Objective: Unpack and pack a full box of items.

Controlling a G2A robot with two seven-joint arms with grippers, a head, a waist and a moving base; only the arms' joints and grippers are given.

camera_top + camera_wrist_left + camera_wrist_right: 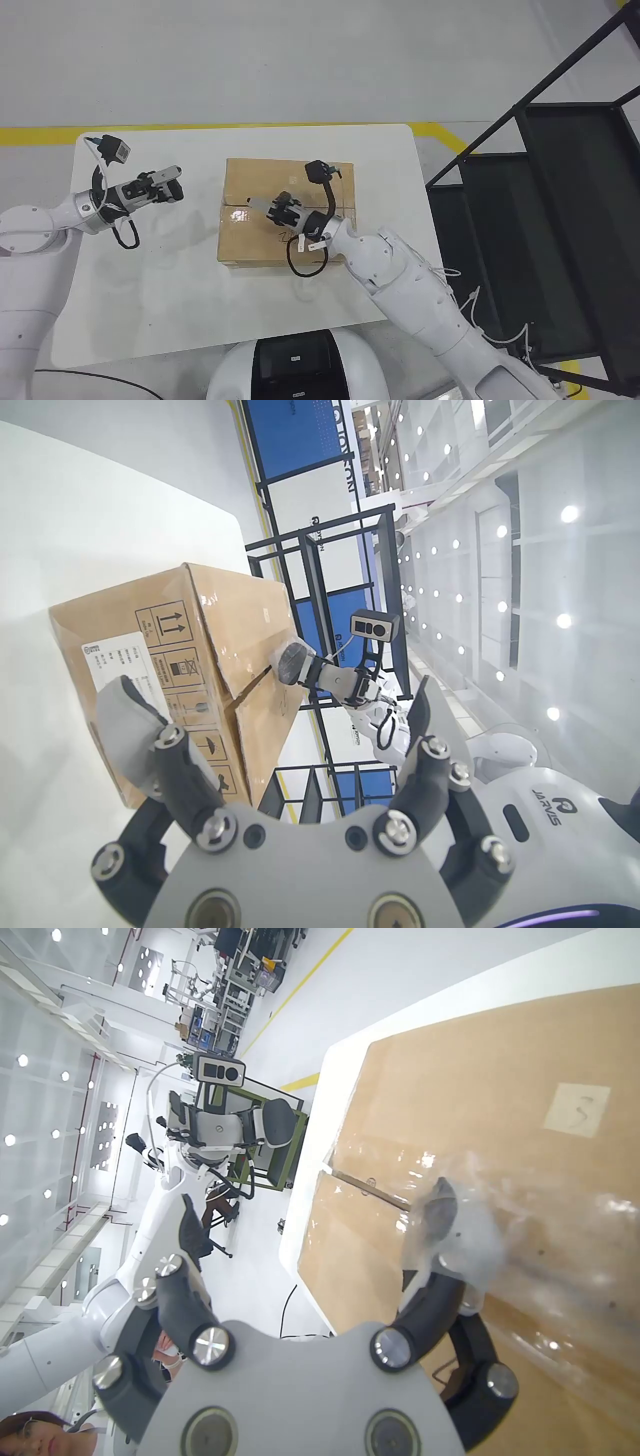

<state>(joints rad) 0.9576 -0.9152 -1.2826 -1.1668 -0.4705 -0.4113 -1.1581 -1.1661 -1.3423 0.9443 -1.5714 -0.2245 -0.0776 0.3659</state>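
A brown cardboard box (288,235) stands shut in the middle of the white table, with clear tape over its top seam. My right gripper (276,208) sits over the box top, open; in the right wrist view one fingertip (444,1205) rests on the crinkled tape by the seam (370,1190), and the other is up in the air over the box. My left gripper (170,187) hovers open to the left of the box, apart from it, pointing at its labelled side (150,660). The left wrist view has the right gripper (292,660) on the box top. The box's contents are hidden.
The white table (150,290) has bare room to the left of and in front of the box. A black metal rack (540,200) stands just off the table's right side. A yellow floor line (60,134) runs behind the table.
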